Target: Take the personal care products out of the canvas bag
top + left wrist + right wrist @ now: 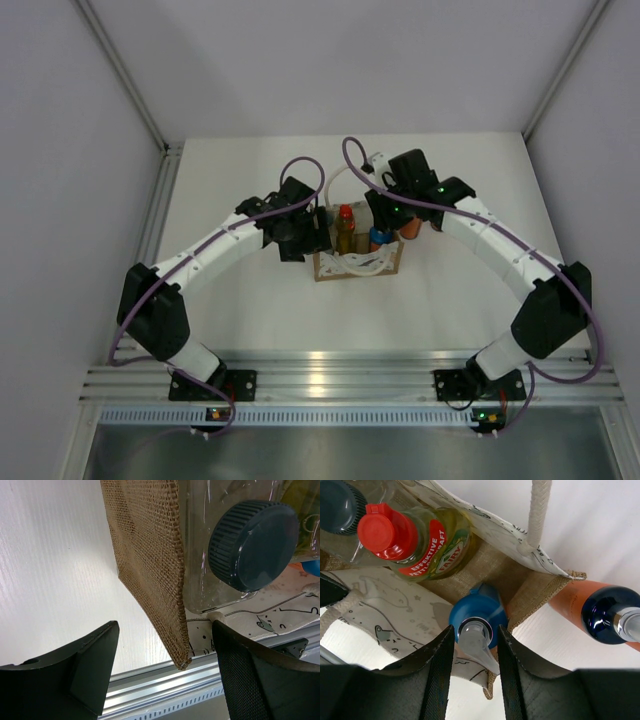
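finding: the task is at an early stage. one orange bottle (pixel 580 607) with a dark blue cap stands on the bench (pixel 250 310) just beside the right far corner of the canvas bag (pixel 355 268); whether it touches the fabric cannot be told. a second orange bottle is partly seen to its right.

contents of the bag: three bottles, all upright with caps up.
- grey-capped bottle (pixel 254 545), pale and clear, against the left wall.
- red-capped bottle (pixel 387 532), amber, next to it toward the middle.
- light-blue-capped bottle (pixel 477 622), at the right end, its white nozzle showing above the cap.

a fifth bottle is partly visible outside the bag, beside the orange one.

right hand (pixel 476 645): over the right end of the bag, fingers narrow and set on either side of the light-blue-capped bottle's top, not yet gripping it. the bottle sits in the bag, not lifted.

left hand (pixel 165 630): fingers wide, holding nothing, straddling the woven left wall of the bag, one finger outside and one inside by the grey-capped bottle.

judgement: at least three bottles are left to remove; the light-blue-capped one looks about to be gripped.
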`<state>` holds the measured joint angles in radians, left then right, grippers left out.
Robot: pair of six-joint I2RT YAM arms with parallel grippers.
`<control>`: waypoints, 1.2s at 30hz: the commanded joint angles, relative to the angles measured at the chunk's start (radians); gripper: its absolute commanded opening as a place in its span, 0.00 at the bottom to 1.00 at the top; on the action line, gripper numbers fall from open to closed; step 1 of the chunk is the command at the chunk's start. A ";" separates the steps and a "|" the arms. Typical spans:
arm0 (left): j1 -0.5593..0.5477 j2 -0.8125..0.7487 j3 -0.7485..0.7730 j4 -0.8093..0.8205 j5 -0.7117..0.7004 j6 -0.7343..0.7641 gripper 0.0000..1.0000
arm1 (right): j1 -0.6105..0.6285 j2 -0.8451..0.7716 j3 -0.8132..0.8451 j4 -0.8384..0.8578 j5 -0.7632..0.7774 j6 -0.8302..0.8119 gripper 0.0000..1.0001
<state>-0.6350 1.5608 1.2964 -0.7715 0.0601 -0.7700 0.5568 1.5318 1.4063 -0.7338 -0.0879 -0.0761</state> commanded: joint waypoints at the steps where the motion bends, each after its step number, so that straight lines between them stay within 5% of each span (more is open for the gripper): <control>1: -0.003 0.005 0.030 0.008 0.010 0.005 0.80 | 0.015 0.002 0.020 -0.007 0.008 -0.016 0.36; 10: -0.003 -0.004 0.024 0.008 0.006 -0.002 0.80 | 0.017 -0.016 -0.009 -0.006 0.020 -0.013 0.30; 36: -0.003 -0.015 0.015 0.008 0.006 -0.005 0.80 | 0.017 -0.045 -0.021 0.013 0.063 0.033 0.33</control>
<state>-0.6350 1.5604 1.2964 -0.7715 0.0597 -0.7715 0.5606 1.5253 1.3872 -0.7296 -0.0471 -0.0528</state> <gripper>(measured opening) 0.798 0.325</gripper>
